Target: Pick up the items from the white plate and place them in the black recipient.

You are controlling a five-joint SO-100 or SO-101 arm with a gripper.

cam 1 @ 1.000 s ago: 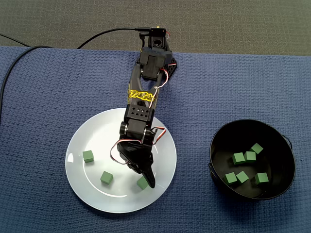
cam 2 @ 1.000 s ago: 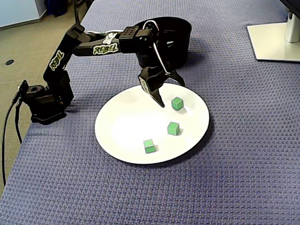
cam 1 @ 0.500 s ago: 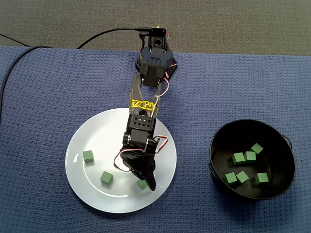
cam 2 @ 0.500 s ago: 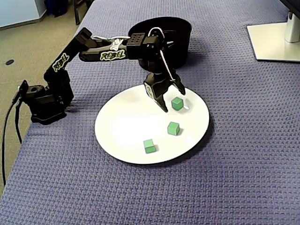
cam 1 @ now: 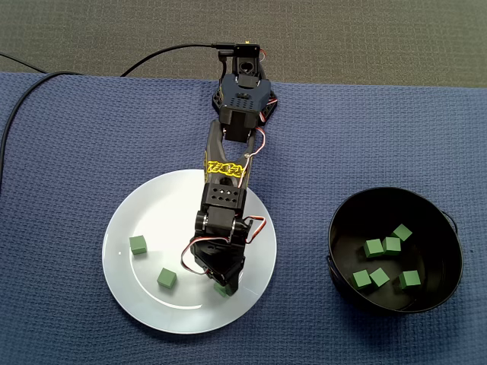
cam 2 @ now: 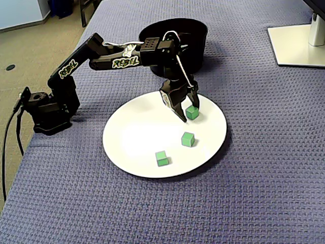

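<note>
Gripper (cam 2: 189, 113) straddling green cube (cam 2: 192, 113), arm lettering (cam 2: 124, 62) unclear

I think I am working in an office or a small lab room. The table is covered with a blue cloth (cam 1: 76, 152). Past its edge I see flat grey carpet (cam 1: 365, 30), the kind offices have. In the other fixed view, the foot of a computer screen (cam 2: 294, 46) stands on the far corner of the table. A black cable (cam 1: 183, 47) runs across the carpet to the back of the little robot arm (cam 1: 226, 171). The white plate (cam 1: 152, 213) holds green blocks (cam 1: 167, 278), not food, so this is no kitchen.
</note>
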